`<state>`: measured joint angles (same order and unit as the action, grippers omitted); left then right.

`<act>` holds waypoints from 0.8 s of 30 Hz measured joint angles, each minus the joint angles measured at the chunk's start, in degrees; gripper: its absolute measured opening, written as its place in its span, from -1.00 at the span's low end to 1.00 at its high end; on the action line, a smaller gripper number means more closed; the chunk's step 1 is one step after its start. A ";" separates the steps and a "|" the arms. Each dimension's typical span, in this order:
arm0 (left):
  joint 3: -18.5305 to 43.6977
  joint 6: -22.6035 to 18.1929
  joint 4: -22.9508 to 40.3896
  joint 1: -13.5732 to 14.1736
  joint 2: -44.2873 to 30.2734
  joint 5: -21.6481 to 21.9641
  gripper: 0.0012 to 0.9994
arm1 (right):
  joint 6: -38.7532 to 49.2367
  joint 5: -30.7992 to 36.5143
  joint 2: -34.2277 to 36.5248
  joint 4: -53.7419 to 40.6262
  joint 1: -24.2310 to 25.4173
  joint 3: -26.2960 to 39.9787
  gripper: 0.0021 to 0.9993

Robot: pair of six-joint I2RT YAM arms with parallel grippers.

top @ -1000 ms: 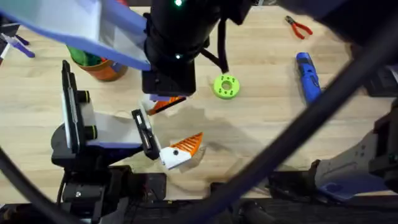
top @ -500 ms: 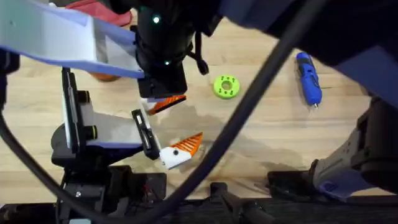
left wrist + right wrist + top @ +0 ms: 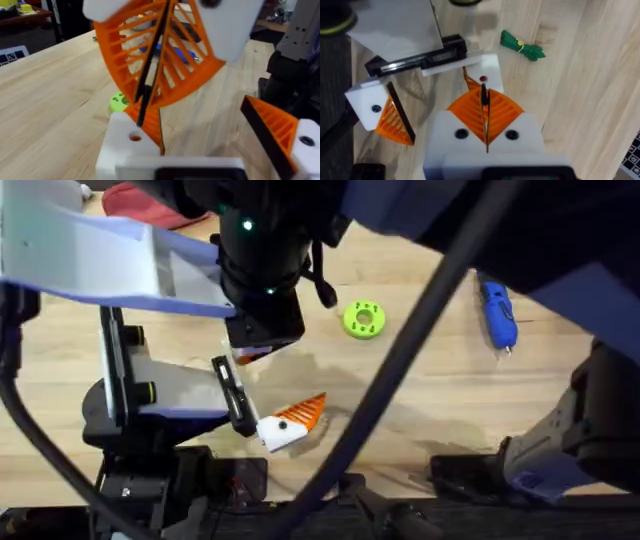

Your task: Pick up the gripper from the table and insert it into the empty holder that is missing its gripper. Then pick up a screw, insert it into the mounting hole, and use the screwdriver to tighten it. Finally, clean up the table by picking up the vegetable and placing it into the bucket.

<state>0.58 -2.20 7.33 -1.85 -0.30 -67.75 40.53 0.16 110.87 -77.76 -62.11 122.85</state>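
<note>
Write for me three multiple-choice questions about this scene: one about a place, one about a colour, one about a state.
1. In the overhead view, where does the screwdriver lie?
A. To the right of the round disc
B. On the red pouch
C. Between the white blocks

2. What colour is the round disc?
A. Blue
B. Bright green
C. Red

3. In what state is the vegetable?
A. Held by fingers
B. Inside a bucket
C. Lying on the bare table

Answers:
1. A: the screwdriver lies on the wood to the right of the round disc.
2. B: the disc is bright green, with a hole in its middle.
3. C: the right wrist view shows the vegetable lying on the table, with nothing touching it.
</note>
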 joint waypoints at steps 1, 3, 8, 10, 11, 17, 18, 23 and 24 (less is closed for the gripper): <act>0.00 -0.01 0.00 0.00 0.01 0.00 0.97 | 0.02 0.00 0.00 0.00 0.00 0.00 -0.99; 0.00 -0.01 0.00 0.00 0.00 0.00 0.97 | 0.00 0.00 0.00 0.00 0.00 0.00 -0.99; 0.00 0.00 0.00 0.00 0.01 0.00 0.97 | 0.00 0.00 0.18 0.04 0.00 0.00 -0.99; 0.00 -0.01 0.00 0.00 0.00 0.00 0.97 | 0.02 0.02 0.47 0.12 0.00 0.00 -0.99; 0.00 -0.01 0.00 0.00 -0.01 0.00 0.97 | 0.02 0.02 0.70 0.24 0.00 0.00 -0.99; 0.00 -0.01 0.00 0.00 -0.01 0.00 0.97 | 0.02 0.02 1.40 0.56 0.00 0.00 -0.99; 0.00 -0.01 0.00 0.00 -0.01 0.00 0.97 | 0.02 0.02 1.44 0.57 0.00 0.00 -0.99; 0.00 -0.01 0.00 0.00 -0.01 0.00 0.97 | 0.02 0.04 1.50 0.59 0.00 0.00 -0.99; 0.00 -0.01 0.00 0.00 0.01 0.00 0.97 | 0.02 0.04 1.51 0.59 0.00 0.00 -0.99</act>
<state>0.58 -2.22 7.33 -1.85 -0.30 -67.75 40.56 0.21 112.38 -77.17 -62.11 122.85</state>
